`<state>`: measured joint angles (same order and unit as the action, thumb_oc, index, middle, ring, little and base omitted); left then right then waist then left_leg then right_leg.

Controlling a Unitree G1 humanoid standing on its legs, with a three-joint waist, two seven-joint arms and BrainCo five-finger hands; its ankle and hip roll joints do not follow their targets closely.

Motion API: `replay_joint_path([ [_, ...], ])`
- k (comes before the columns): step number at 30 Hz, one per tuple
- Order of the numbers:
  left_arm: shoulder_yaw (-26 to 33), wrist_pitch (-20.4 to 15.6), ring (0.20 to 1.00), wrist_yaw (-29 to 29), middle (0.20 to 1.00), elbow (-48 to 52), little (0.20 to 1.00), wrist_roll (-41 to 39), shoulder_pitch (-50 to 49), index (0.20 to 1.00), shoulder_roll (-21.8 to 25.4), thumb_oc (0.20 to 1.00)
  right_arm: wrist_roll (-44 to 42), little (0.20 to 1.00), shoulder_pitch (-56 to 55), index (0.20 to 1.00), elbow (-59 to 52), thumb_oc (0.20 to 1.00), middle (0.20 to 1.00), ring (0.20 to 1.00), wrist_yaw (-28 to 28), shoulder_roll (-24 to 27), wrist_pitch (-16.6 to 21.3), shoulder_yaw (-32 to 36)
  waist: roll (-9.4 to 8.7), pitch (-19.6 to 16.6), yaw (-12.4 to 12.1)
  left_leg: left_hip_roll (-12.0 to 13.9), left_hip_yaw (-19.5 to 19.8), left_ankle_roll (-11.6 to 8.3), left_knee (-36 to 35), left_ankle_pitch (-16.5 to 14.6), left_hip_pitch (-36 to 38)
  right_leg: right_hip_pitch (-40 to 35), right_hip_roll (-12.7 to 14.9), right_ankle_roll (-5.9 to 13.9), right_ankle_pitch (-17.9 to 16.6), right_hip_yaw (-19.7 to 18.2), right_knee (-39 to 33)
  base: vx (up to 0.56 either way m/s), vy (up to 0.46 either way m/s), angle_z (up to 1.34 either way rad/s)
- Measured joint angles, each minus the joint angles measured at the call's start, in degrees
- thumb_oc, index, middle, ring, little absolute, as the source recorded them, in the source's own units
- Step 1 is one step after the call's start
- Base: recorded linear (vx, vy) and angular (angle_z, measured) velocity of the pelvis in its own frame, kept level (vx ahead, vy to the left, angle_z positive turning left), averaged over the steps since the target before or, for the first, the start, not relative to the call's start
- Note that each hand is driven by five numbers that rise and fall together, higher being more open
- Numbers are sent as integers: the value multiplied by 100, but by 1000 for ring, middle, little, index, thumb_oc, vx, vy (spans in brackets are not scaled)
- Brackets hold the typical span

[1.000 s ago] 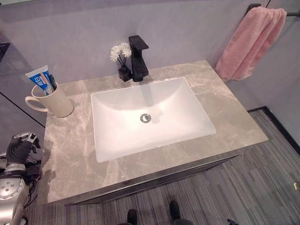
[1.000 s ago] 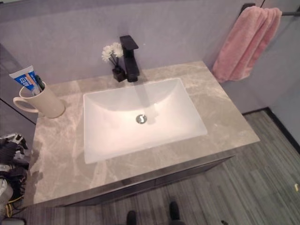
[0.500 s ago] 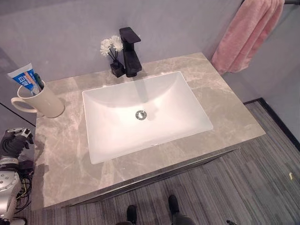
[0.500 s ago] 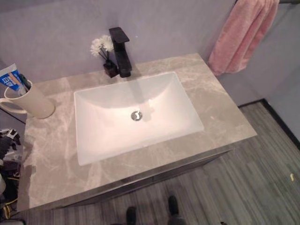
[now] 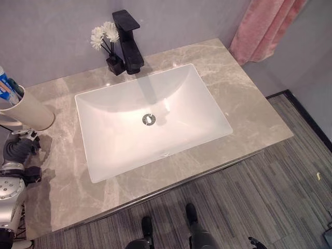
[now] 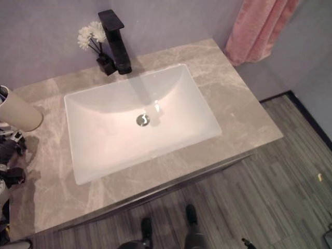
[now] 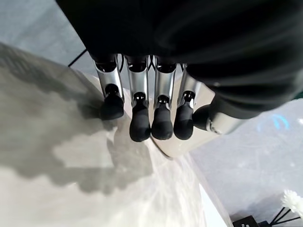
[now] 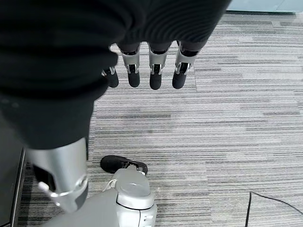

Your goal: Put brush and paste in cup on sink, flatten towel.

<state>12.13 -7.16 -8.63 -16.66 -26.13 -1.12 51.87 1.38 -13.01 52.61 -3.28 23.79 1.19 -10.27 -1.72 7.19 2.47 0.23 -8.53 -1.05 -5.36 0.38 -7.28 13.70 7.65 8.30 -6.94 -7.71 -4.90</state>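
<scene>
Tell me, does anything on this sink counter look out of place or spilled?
Nothing stands out. The cup stands upright on the counter with the toothpaste tube inside, the basin looks dry, and the small flower vase stands beside the black faucet.

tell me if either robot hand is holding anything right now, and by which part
Nothing is held. The left robot hand hangs relaxed by the cup without gripping it, and the right robot hand hangs empty above the floor.
</scene>
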Motion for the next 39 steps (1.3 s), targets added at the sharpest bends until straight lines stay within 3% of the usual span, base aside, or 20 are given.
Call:
replay_joint_path([
  [18,-201,-28,200,-255,200,-381,200,29,945,200,472,200,-10,1000,67,1000,-237,1000,1000,1000,0,87,26,-43,-165,253,12,14,7,-29,17,39,-290,285,-50,-4,-55,0,1,-6,-2,0],
  [33,-442,-105,200,-430,200,-701,200,234,1661,200,479,200,-9,1000,116,1000,-481,1000,1000,1000,3,166,39,-188,-222,279,24,19,10,-41,19,55,-457,449,-62,-11,-85,-11,2,0,0,0],
  [39,-442,-185,200,-408,200,-402,200,227,1500,200,476,200,-7,1000,221,1000,-453,1000,1000,1000,5,172,41,-247,-227,279,108,20,6,-40,20,54,-460,456,-62,-11,-85,-12,2,0,0,0],
])
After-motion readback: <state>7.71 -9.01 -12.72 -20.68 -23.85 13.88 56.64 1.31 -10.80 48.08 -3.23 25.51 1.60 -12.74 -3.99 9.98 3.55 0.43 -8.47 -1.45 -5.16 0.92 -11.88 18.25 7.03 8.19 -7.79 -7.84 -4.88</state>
